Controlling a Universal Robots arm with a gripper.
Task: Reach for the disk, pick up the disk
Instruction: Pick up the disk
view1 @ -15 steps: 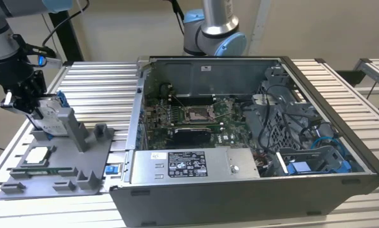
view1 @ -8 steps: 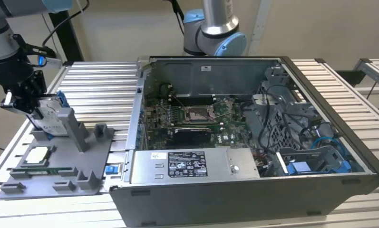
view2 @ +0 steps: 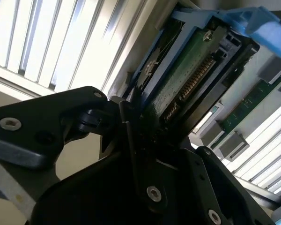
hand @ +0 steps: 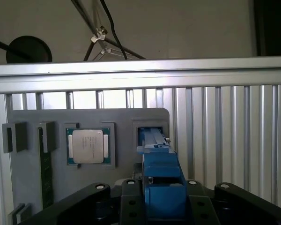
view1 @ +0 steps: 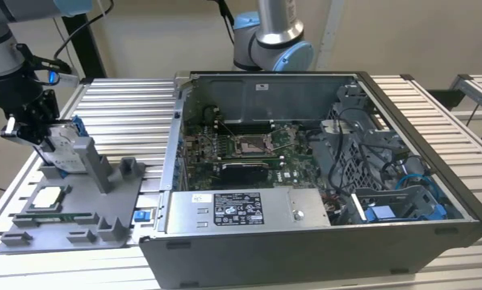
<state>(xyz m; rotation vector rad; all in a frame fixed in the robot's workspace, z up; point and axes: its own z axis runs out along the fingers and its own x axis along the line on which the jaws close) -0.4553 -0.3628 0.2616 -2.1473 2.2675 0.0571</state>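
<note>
The disk [view1: 63,144] is a silver-grey drive with blue side rails, standing on edge at the grey fixture's upright holder at the exterior view's left. My gripper [view1: 45,136] is down over it from above. In the first wrist view a blue rail of the disk [hand: 161,180] runs between the black fingers of the gripper [hand: 161,199], which press on both sides. The second wrist view looks along the disk's green circuit board [view2: 189,77], with the gripper [view2: 147,112] shut on its near end. The disk's lower end is still at the holder slot.
The grey fixture plate [view1: 83,208] also carries a square processor chip [view1: 47,197] and a memory stick [view1: 54,215]. An open computer case [view1: 305,181] stands close at the exterior view's right. A second arm's base [view1: 273,42] rises behind it. Slatted metal table [view1: 127,109] lies underneath.
</note>
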